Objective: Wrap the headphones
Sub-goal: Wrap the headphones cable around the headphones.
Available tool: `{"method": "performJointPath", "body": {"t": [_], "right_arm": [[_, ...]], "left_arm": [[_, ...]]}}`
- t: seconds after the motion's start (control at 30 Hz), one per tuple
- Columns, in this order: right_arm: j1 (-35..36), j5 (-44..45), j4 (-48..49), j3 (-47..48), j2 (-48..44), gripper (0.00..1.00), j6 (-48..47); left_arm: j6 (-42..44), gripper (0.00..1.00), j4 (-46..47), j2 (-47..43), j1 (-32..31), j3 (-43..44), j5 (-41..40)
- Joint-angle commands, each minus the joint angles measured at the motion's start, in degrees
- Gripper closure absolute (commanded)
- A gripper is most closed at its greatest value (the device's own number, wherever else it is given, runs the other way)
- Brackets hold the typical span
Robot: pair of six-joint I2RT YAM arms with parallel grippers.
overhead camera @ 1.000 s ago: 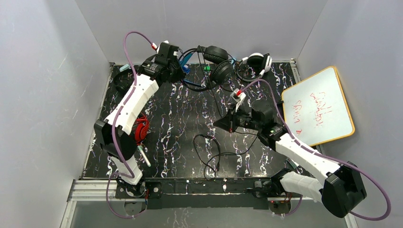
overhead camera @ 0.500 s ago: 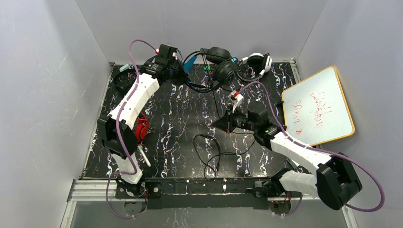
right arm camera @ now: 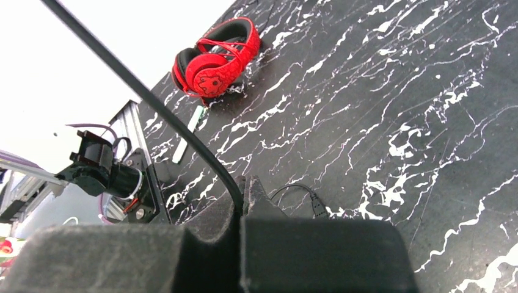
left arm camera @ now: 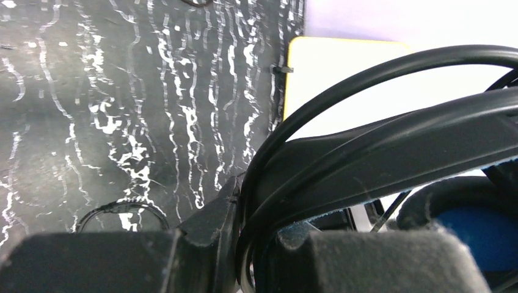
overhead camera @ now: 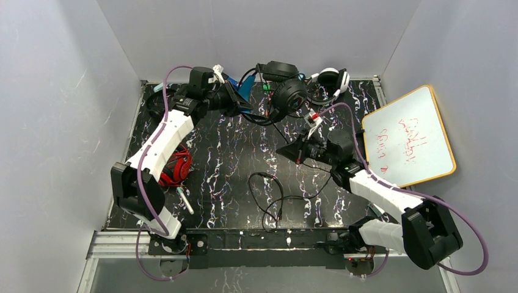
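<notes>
Left jaws: clamped on the headband of the black headphones (overhead camera: 287, 93), at the desk's (overhead camera: 232, 152) far edge.
Right jaws: closed on a thin cable (right arm camera: 153, 101), mid-desk.
Red pair (overhead camera: 174, 168): lying at left.

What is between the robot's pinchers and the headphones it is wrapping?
Nothing visible. The left gripper is clamped on the headband of the black headphones, and the right gripper pinches the thin cable running from them. The red headphones lie apart on the table.
</notes>
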Motion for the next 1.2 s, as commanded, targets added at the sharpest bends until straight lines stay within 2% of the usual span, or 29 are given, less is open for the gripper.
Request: {"method": "performJointPath", "body": {"t": [0.0, 0.23, 0.37, 0.53, 0.6, 0.73, 0.87, 1.03, 1.17], "right_arm": [[-4.44, -6.23, 1.16, -0.85, 3.2, 0.99, 2.31], [-9.6, -24.86, 6.57, 5.15, 13.79, 0.97, 5.87], [-10.39, -33.35, 12.37, 8.06, 21.0, 0.97, 11.73], [-12.58, -38.83, 28.66, 6.77, 26.67, 0.92, 23.46], [-12.91, -40.57, 31.05, 7.23, 27.97, 0.9, 25.75], [-12.9, -42.12, 28.61, 7.9, 28.32, 0.86, 24.91], [-12.92, -40.04, 16.43, 8.64, 27.09, 0.82, 16.16], [-12.91, -35.46, 2.91, 10.11, 25.63, 0.94, 6.9], [-12.95, -29.61, -4.63, 12.43, 24.83, 0.9, 1.51]], "left_arm": [[-3.27, 1.0, 14.33, -7.76, 1.16, -3.46, 17.74], [9.72, 1.0, 15.52, -10.63, 0.37, -8.2, 29.81], [17.47, 1.0, 14.84, -13.41, -0.99, -10.71, 32.04], [27.42, 1.0, 5.08, -14.19, -2.05, -9.48, 30.15], [29.51, 1.0, 2.93, -14.03, -2.66, -8.93, 28.94], [34.98, 1.0, -5.61, -12.85, -2.88, -4.0, 20.47], [36.42, 1.0, -8.57, -11.3, -2.89, -0.89, 16.09], [36.46, 1.0, -11.31, -9.37, -2.89, 1.99, 13.33], [38.83, 1.0, -14.52, -8.66, -3.12, 3.39, 9.04]]}}
